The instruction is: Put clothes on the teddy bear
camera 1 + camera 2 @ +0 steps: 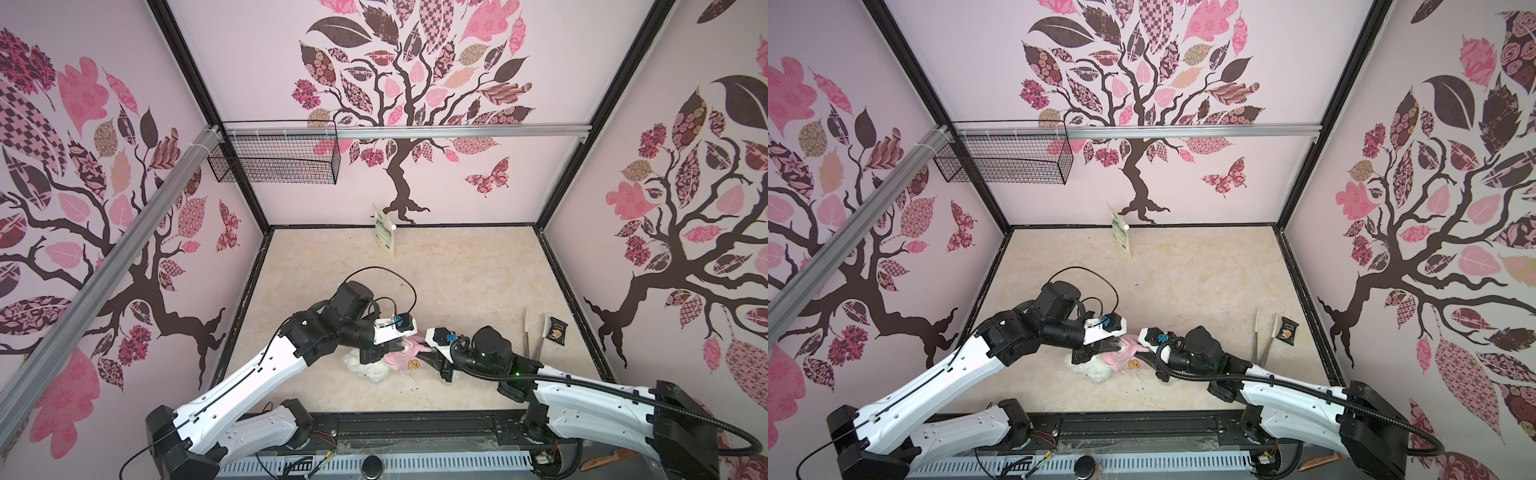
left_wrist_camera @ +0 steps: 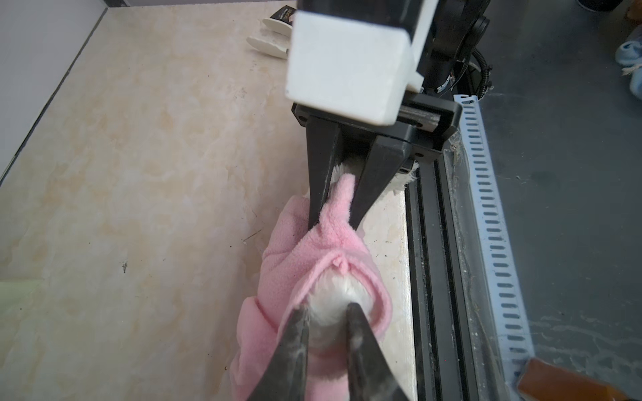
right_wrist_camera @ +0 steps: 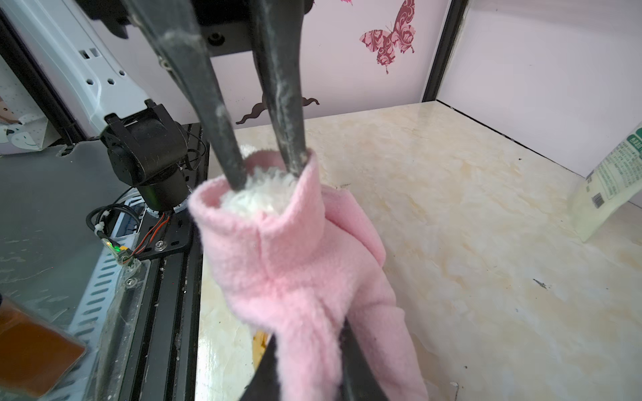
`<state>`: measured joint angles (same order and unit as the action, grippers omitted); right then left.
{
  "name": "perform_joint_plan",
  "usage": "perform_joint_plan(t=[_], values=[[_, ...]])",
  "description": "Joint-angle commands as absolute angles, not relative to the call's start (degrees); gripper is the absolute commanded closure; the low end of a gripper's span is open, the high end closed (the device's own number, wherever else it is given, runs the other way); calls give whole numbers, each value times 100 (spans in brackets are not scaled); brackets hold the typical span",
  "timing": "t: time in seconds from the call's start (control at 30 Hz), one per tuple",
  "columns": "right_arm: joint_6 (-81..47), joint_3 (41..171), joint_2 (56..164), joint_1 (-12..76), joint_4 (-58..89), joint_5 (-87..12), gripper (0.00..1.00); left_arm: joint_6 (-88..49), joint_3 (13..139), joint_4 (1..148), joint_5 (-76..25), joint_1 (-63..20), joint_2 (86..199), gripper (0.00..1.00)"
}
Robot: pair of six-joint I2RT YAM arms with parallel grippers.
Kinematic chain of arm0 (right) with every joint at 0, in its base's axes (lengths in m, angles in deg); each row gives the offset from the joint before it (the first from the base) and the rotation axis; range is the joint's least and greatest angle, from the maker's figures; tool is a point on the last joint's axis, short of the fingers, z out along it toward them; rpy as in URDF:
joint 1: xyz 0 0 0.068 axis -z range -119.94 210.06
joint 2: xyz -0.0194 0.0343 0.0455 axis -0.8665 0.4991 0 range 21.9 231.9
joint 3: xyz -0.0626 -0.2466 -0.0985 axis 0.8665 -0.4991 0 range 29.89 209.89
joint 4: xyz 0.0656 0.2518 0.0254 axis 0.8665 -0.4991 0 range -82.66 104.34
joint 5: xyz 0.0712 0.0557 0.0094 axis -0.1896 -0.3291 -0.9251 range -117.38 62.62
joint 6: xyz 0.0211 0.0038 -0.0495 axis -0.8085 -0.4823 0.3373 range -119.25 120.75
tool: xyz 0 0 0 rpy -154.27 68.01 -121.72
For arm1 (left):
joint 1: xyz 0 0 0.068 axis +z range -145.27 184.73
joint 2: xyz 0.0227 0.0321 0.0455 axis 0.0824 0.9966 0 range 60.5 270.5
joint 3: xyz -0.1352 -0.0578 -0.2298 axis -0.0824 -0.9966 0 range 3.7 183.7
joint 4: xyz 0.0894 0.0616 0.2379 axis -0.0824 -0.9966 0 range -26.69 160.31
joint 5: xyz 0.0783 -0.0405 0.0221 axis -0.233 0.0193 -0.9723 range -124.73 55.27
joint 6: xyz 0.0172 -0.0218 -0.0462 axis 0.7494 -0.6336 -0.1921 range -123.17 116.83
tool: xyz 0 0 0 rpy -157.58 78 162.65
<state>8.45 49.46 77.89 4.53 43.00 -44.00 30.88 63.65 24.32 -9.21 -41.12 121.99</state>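
Near the worktop's front edge lies the teddy bear [image 1: 370, 368], stretched between the arms. The left gripper [image 2: 328, 321] pinches its white paw at a sleeve mouth; the right gripper [image 2: 338, 205] clamps the pink top [image 3: 298, 264] opposite.

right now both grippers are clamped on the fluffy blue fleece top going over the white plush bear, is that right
Not quite: the fleece top is pink, not blue, as both wrist views show. Nor are both grippers on it: the left gripper pinches the bear's white paw and only the right gripper pinches the top, with the white plush bear inside.
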Motion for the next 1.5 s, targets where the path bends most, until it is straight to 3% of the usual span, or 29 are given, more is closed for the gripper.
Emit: perform_joint_plan(t=[0.0, 0.53, 0.8, 1.03, 1.23, 1.33, 1.47], values=[[844, 5292, 7783, 451, 4651, -4531, 80, 3240, 6636, 2392, -1125, -4186, 12275, 72], [70, 5208, 7354, 447, 5388, -4076, 82, 3533, 6527, 1945, -1451, -4526, 12736, 66], [-1126, 5529, 7622, 451, 5868, -4473, 83, 3556, 6367, 2192, -1886, -4616, 12760, 63], [-1864, 5573, 7977, 452, 6773, -4847, 83, 3428, 6265, 2540, -2018, -4616, 12687, 76], [-1458, 5417, 7791, 459, 6208, -4013, 83, 3075, 6183, 2982, -2237, -4603, 12299, 99], [-1227, 5284, 7626, 563, 5485, -3208, 82, 2455, 6087, 3638, -1784, -4451, 11837, 100], [-1301, 4898, 7503, 870, 5219, -2850, 76, 1146, 5699, 5016, -646, -3856, 11254, 100]])
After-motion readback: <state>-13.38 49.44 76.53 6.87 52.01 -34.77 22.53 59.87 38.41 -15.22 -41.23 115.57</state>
